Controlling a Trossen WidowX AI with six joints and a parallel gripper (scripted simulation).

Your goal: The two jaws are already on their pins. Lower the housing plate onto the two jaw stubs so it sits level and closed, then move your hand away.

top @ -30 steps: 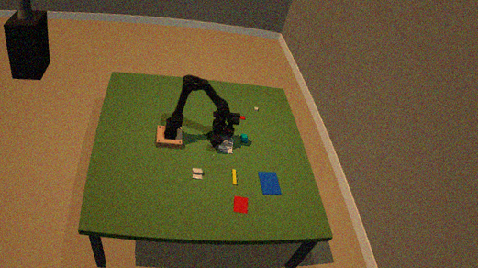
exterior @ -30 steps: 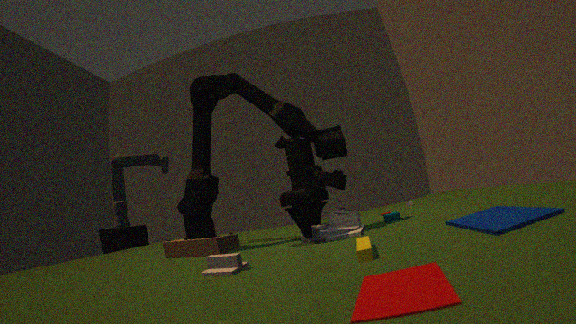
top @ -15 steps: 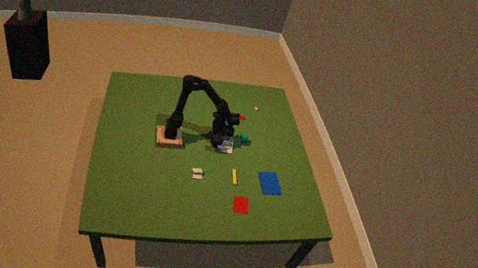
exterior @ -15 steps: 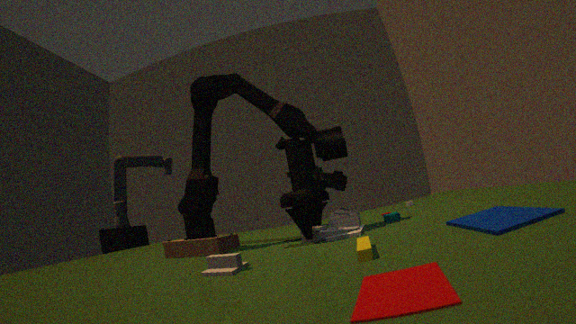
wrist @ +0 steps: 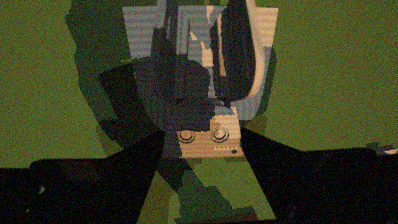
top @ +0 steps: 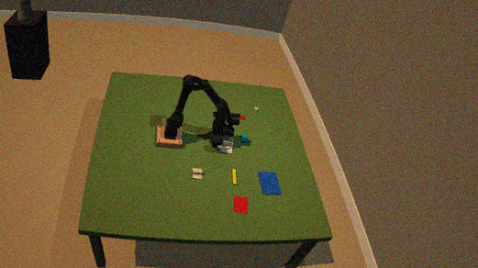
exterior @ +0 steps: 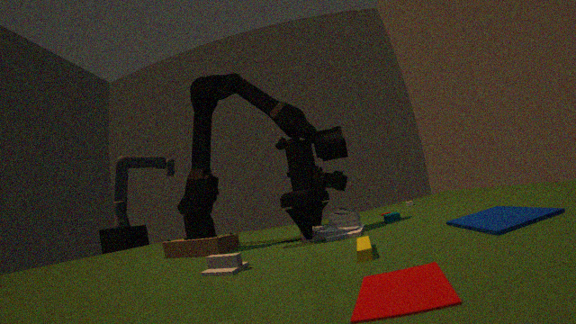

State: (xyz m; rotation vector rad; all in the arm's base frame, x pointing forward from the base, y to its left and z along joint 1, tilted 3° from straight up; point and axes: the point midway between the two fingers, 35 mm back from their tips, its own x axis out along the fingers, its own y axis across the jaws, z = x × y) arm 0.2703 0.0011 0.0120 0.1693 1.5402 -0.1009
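Observation:
My gripper (wrist: pixel 201 131) (exterior: pixel 310 237) is low over the table, shut on the housing plate (wrist: pixel 202 148), a small tan plate showing two round pin ends. The fingers stand at its left and right sides. Just beyond it, the left jaw (wrist: pixel 170 55) and the right jaw (wrist: pixel 257 55) stand side by side on the pale base (wrist: pixel 269 22) (exterior: pixel 352 232) (top: pixel 229 150), running away from the plate. The plate's far edge meets the jaws' near ends, partly in shadow. Whether it sits fully down on the stubs cannot be told. The plate looks roughly level in the wrist view.
A teal block (top: pixel 244 137) (exterior: pixel 391 218) lies just beyond the base. A yellow bar (top: pixel 234 177) (exterior: pixel 364 249), a stepped white block (top: pixel 197 173) (exterior: pixel 224 262), a red pad (top: pixel 241 205) (exterior: pixel 405 292) and a blue pad (top: pixel 269 183) (exterior: pixel 504 219) lie nearer the table's front.

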